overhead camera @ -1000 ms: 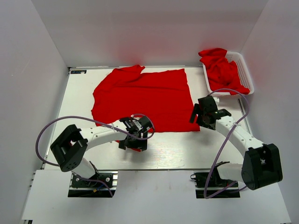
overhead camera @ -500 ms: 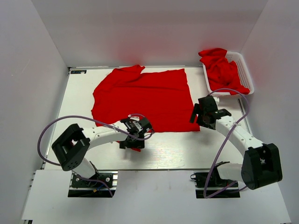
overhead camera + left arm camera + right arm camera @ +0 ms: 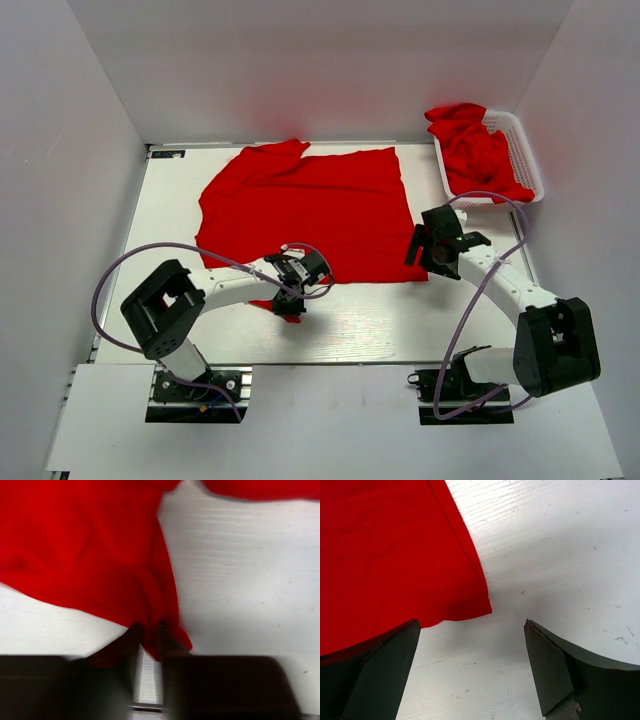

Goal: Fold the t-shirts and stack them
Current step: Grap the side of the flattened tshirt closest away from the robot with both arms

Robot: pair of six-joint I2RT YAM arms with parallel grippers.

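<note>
- Left hand (image 3: 149, 636) seems pinched on a thin t-shirt (image 3: 75, 540) fold; blurry, so your lift may slip.
- Right hand (image 3: 471, 625), spread, could miss the corner.

Top view: bright, even, diffuse light from overhead, and the walls (image 3: 90, 120) are a soft light grey. Soft, faint shadows lie under both arms on the white wooden tabletop (image 3: 170, 220). The flat bright red cloth t-shirt (image 3: 310, 205) oversaturates, so its folds barely read. It throws a faint pink cast on the back wall (image 3: 300, 125).

Left wrist view: blurred throughout. The left gripper (image 3: 148, 647) is a dark, unfocused mass along the bottom edge.

Right wrist view: tabletop grain and scratches are sharp. A grey shadow lies by the right gripper (image 3: 470, 645), whose fingers are slightly soft.
</note>
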